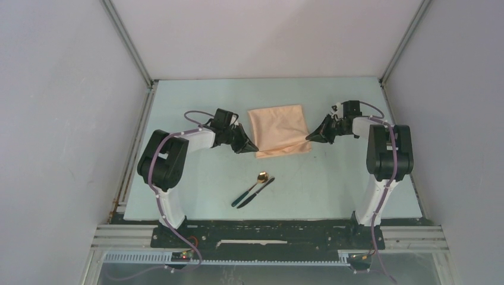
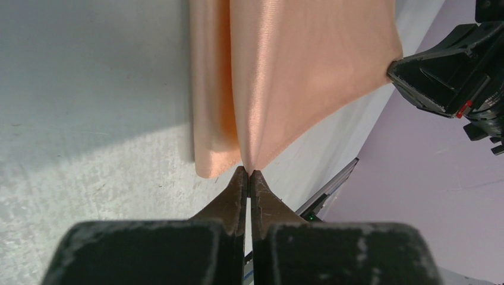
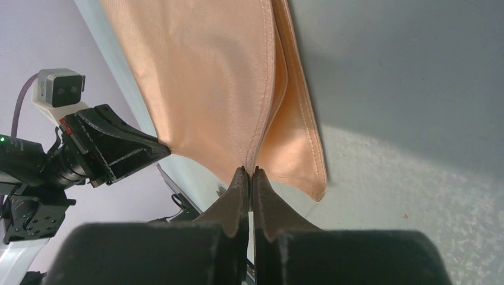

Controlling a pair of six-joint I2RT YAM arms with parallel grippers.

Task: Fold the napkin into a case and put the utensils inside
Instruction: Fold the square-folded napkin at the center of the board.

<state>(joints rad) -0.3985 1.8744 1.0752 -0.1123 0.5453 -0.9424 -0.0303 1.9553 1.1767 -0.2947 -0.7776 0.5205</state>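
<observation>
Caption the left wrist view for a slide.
Left gripper shut on a lifted corner of the peach napkin, right gripper pinching another corner.

Quick headcount, for anyone curious. One peach-tan napkin [image 1: 278, 130], just the single cloth. Two utensils: one spoon [image 1: 248, 190] with a gold bowl, and one slim dark knife-like piece [image 1: 258, 192]. That makes three loose items total.

On the robot side there are two arms, the left arm [image 1: 172, 157] and the right arm [image 1: 389, 151]. Two grippers as well, the left gripper [image 1: 254, 146] and the right gripper [image 1: 309, 138]. Each has two fingers [image 2: 232, 202], so four all up.

There's one pale table [image 1: 196, 190]. From the right wrist view I also count one small grey camera box [image 3: 59, 88] on the other arm.
</observation>
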